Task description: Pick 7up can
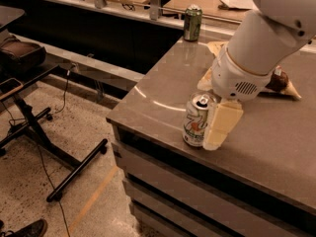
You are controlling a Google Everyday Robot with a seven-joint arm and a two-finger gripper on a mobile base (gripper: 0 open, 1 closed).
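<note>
**A:** What do we meet first, nearest to us?

**B:** A speckled floor. On it, at the left, are the black legs of a stand. Then comes the near left corner of the bench, with its smooth grey-brown top.

**A:** Where is the 7up can?

**B:** The 7up can stands upright close to the bench's near edge, not far from that corner. It is pale with green lettering and a silver top with a tab. Its base rests on the bench, so it has not been lifted.

**A:** And the gripper?

**B:** The gripper is on the can's right. Its cream end hangs down against the can's side, touching it or just beside it. We cannot tell whether it is open or closed on the can.

**A:** How far along are we?

**B:** We judge the reach complete. The lift is yet to come.

**A:** What lies farther back?

**B:** The white arm rises toward the far right, with a crumpled snack bag behind it. At the far edge a dark green can stands well apart. It is not the one we want.
</note>
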